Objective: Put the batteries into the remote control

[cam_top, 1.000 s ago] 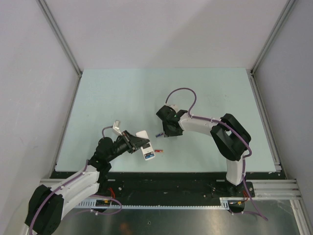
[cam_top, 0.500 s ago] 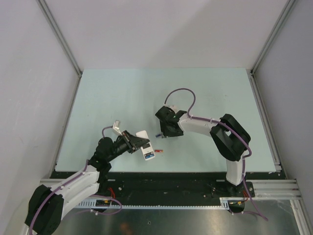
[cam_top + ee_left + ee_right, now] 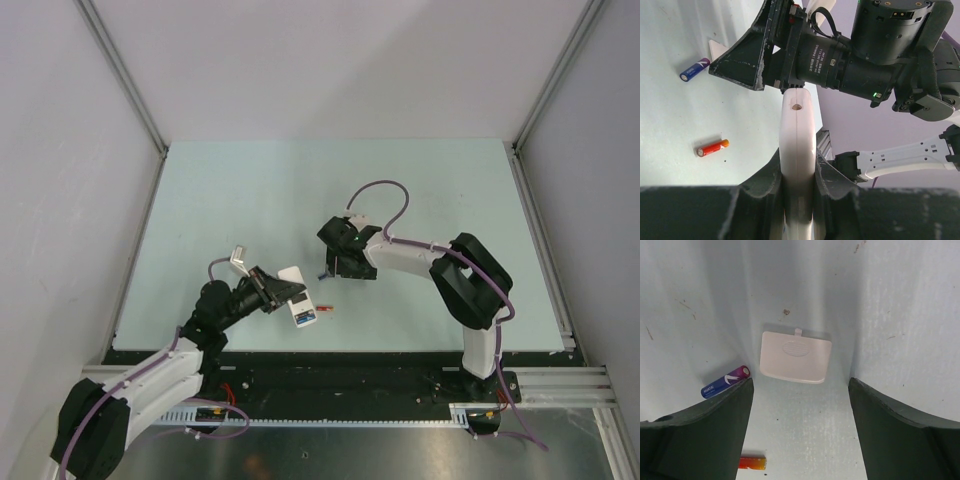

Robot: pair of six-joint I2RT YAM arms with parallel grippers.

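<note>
My left gripper is shut on the white remote control, held on its edge well above the table; it shows edge-on in the left wrist view. My right gripper is open and empty, low over the table, its jaws either side of a white battery cover lying flat. A dark blue-purple battery lies beside its left finger and also shows in the other views. A red battery lies nearer the remote. The bright blue and grey-silver batteries show in the remote's open battery bay.
The pale green table top is walled by grey panels on the left, far and right sides. A black rail runs along the near edge by the arm bases. The right arm's purple cable loops above its wrist.
The right gripper has shifted very slightly and its cable loop has swung a little to the right. The left gripper and the remote have not moved.
</note>
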